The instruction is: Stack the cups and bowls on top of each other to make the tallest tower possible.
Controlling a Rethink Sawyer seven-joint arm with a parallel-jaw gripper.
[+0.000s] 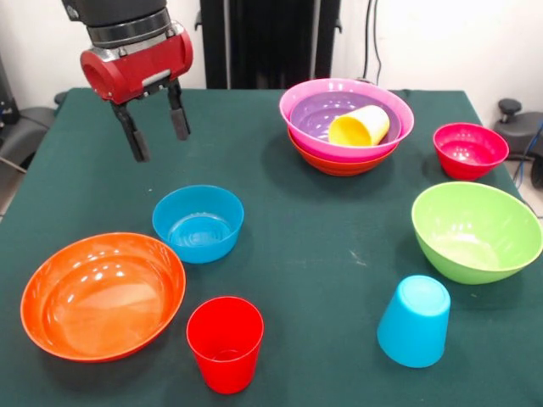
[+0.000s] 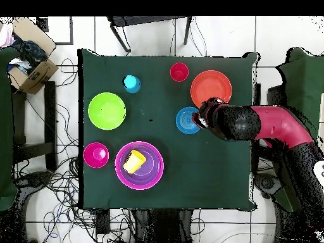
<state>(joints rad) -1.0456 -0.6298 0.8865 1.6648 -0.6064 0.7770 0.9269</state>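
We are seeing arm (image 2: 266,123) reaching in from right, its head hanging over edge of small blue bowl (image 2: 185,120). Orange bowl (image 2: 211,87) sitting just beside it. Yellow cup (image 2: 133,161) lying tipped inside tower (image 2: 139,165). Lime green bowl (image 2: 106,111), crimson bowl (image 2: 95,155), red cup (image 2: 179,72), light blue cup (image 2: 131,83) standing apart on table (image 2: 190,177).

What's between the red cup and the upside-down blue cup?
Nothing. In the front view only bare green tablecloth lies between the red cup and the upturned light blue cup.
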